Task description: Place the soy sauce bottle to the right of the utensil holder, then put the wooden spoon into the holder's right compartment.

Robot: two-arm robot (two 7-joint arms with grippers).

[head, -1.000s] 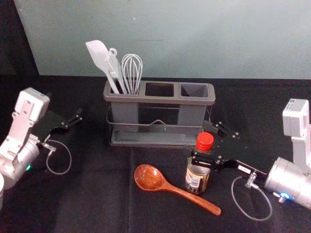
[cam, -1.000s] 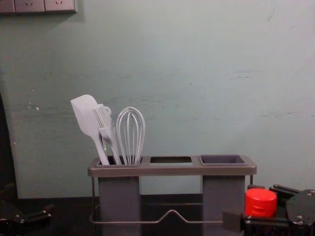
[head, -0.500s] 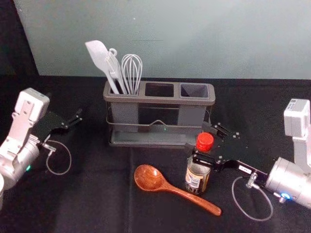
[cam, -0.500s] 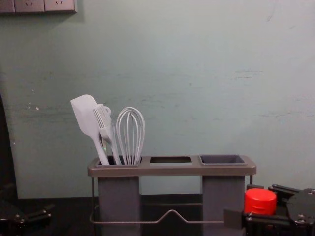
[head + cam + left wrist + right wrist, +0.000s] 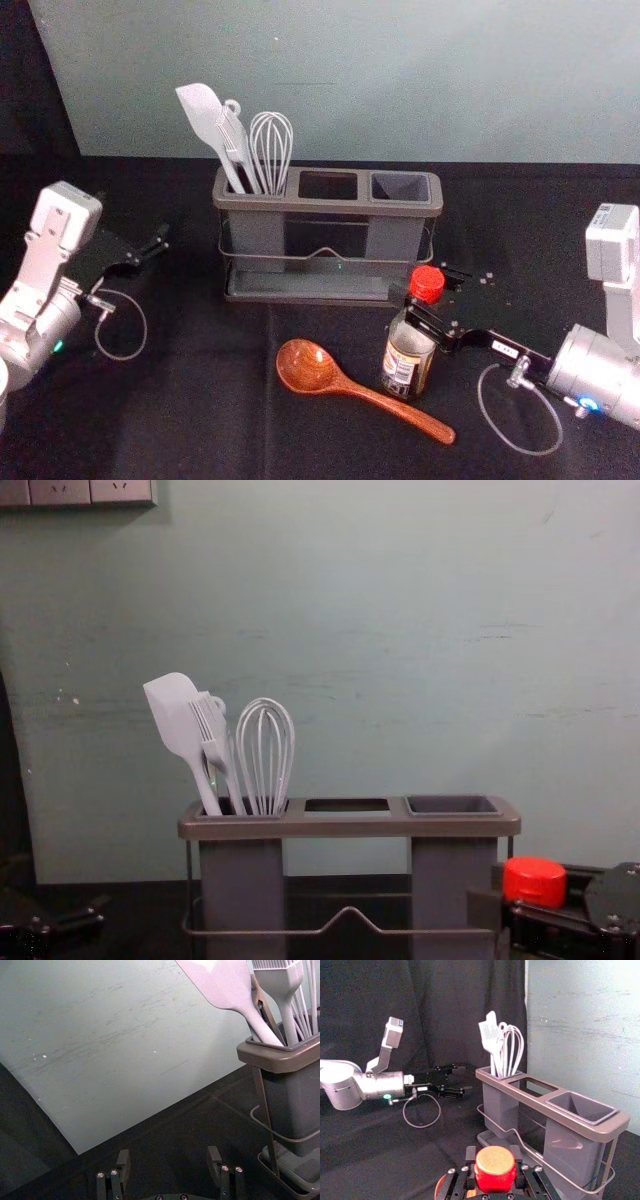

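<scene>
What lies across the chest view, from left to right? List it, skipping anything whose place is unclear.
Left gripper, spatula, brush, whisk, holder's middle opening, holder's right compartment, red bottle cap.

1. White spatula (image 5: 203, 112), blade up, leaning left.
2. White brush (image 5: 208, 718), bristles up, between spatula and upright whisk (image 5: 265, 755).
3. Behind, scuffed grey-green wall (image 5: 400, 600) with socket panel (image 5: 60, 491), upper left.
4. Underneath, black cloth (image 5: 190, 420).

Utensil holder (image 5: 328, 205): is grey, stands upright. Soy sauce bottle (image 5: 408, 365): has red cap, leans slightly to one o'clock, is at five o'clock from there. Wooden spoon (image 5: 308, 368): lies flat, shiny, bowl to ten o'clock.
</scene>
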